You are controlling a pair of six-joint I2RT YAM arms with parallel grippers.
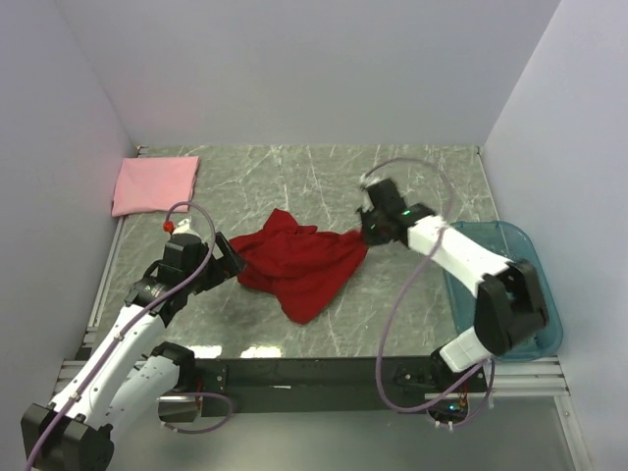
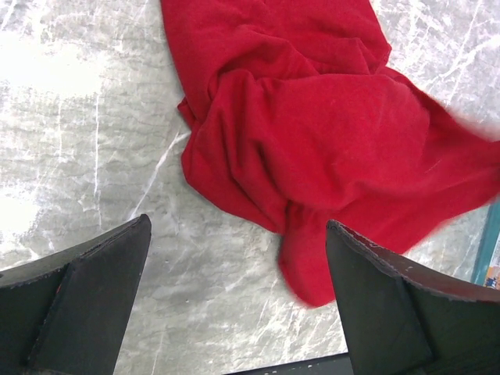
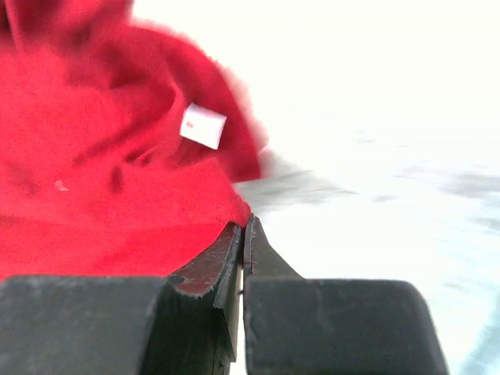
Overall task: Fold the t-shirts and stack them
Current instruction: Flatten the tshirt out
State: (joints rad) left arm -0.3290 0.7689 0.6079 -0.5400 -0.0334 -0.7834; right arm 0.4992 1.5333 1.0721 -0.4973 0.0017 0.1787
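The deep red t-shirt [image 1: 299, 263] lies crumpled in the middle of the table. It fills the upper part of the left wrist view [image 2: 312, 117] and the left of the right wrist view [image 3: 101, 156], where a white label [image 3: 203, 126] shows. My right gripper [image 1: 365, 230] is shut on the shirt's right edge, its jaws pressed together [image 3: 245, 228]. My left gripper [image 1: 234, 257] is open at the shirt's left edge, over bare table [image 2: 238, 273], with the cloth just ahead of it. The light pink t-shirt [image 1: 154, 183] lies folded flat at the far left corner.
The translucent teal-blue bin [image 1: 505, 285] stands at the right edge of the table, under the right arm. White walls close the left, back and right. A black rail [image 1: 314, 373] runs along the near edge.
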